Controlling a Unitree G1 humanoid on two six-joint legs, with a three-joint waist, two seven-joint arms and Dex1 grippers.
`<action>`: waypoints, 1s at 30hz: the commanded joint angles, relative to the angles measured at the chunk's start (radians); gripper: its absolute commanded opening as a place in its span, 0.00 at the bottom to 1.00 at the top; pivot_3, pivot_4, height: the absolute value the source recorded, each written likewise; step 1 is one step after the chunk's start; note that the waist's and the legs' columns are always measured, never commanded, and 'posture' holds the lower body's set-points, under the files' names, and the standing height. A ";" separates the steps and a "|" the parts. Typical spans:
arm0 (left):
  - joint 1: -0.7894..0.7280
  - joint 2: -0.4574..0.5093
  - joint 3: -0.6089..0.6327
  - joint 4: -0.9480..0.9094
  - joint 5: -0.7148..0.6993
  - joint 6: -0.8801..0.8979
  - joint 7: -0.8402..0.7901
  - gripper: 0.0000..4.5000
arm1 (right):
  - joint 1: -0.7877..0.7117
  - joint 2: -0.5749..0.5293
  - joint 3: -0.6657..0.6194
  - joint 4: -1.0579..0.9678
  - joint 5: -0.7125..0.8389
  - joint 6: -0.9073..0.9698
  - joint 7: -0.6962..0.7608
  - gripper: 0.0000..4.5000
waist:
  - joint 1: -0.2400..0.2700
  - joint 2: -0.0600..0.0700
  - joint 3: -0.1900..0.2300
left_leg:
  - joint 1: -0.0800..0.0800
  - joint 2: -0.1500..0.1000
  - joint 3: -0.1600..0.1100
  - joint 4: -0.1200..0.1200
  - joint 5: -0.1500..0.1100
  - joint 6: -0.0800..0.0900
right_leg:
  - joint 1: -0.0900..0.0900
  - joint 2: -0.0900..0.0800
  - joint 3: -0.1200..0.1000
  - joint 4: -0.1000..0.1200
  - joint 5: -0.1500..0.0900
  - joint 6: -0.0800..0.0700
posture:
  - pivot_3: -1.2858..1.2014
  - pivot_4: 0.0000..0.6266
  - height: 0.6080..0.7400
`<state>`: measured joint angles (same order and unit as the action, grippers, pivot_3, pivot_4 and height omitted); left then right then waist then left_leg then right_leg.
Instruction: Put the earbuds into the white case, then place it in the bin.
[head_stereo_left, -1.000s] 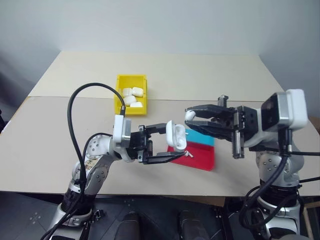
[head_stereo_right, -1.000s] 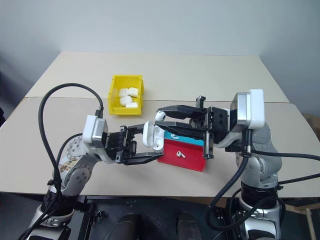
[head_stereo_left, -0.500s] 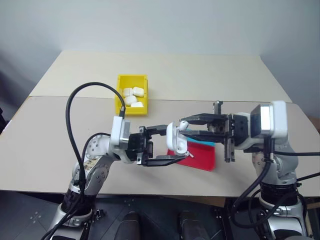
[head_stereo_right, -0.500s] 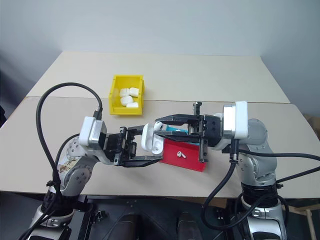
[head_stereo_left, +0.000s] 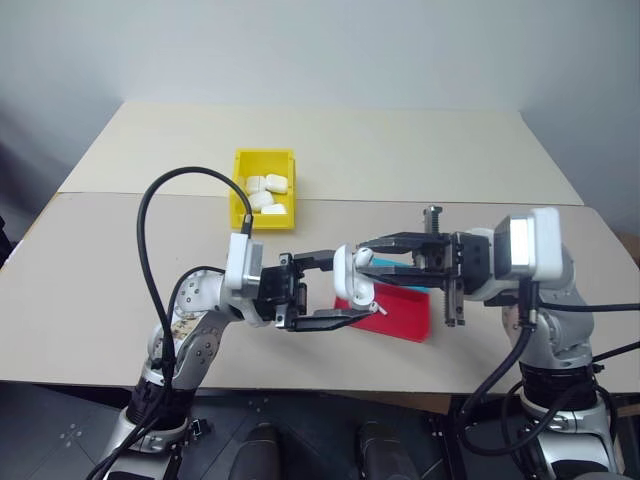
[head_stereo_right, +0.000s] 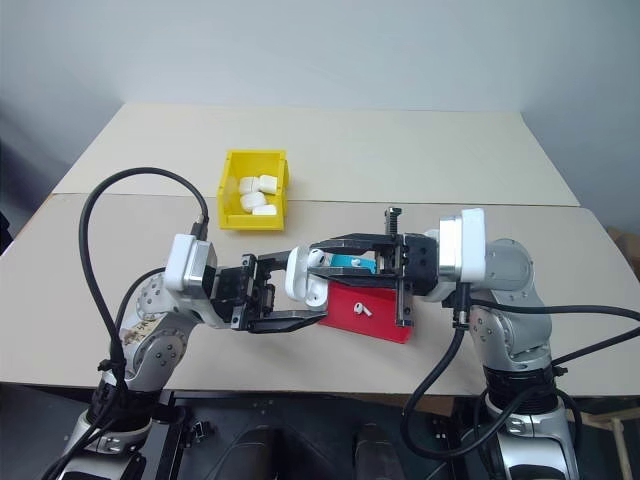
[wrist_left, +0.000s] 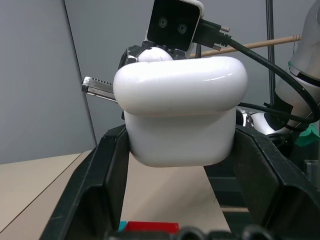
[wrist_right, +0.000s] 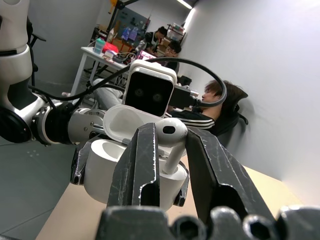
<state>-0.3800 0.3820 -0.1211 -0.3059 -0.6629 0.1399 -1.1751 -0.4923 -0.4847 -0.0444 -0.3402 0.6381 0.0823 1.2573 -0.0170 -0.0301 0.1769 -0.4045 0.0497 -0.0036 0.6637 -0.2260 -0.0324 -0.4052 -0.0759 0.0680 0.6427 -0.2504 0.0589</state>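
My left gripper is shut on the white case, held above the table's front with its lid flipped open. From the right, my right gripper is shut on one earbud, bulb up and stem pointing down into the case's open top. In the left wrist view the case sits between the black fingers, and the earbud's bulb peeks over it. A second earbud lies on the red tray. The yellow bin stands at the back left.
The flat red-and-blue tray lies under both grippers near the table's front edge. The bin holds several white cases. A black cable loops over my left arm. People sit at a desk behind, in the right wrist view.
My right gripper has swung left and slightly down with the earbud, from apart from the case to right over its open top. The left gripper and case stayed still.
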 joint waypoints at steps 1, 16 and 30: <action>-0.010 -0.014 0.013 -0.023 -0.006 -0.032 -0.005 0.62 | -0.002 -0.006 0.008 0.000 -0.020 -0.040 -0.003 0.35 | 0.000 0.000 0.000 | 0.000 0.000 0.000 0.000 0.000 0.000 | 0.000 0.000 0.000 0.000 0.000 0.000 | 0.52 0.24 1.00; 0.024 0.022 0.038 0.003 0.039 -0.063 -0.033 0.62 | -0.036 -0.115 -0.052 -0.018 0.052 0.095 -0.059 0.48 | -0.001 0.000 0.000 | 0.000 0.000 0.000 0.000 0.000 0.000 | 0.000 0.000 0.000 0.000 0.000 0.000 | 0.52 0.24 1.00; 0.267 0.145 0.081 0.090 0.164 -0.295 -0.120 0.62 | -0.608 -0.363 0.481 0.497 -0.509 0.405 0.067 0.48 | -0.013 0.002 0.001 | -0.001 0.000 0.002 -0.001 0.000 0.000 | -0.003 -0.001 0.000 -0.001 0.000 -0.001 | 0.52 0.24 1.00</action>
<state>-0.1090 0.5346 -0.0448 -0.2110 -0.5067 -0.1319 -1.3087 -1.0540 -0.8554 0.4060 0.1184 0.2032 0.5220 1.3091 -0.0302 -0.0284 0.1778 -0.4064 0.0500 -0.0019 0.6625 -0.2260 -0.0324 -0.4087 -0.0765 0.0686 0.6422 -0.2508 0.0579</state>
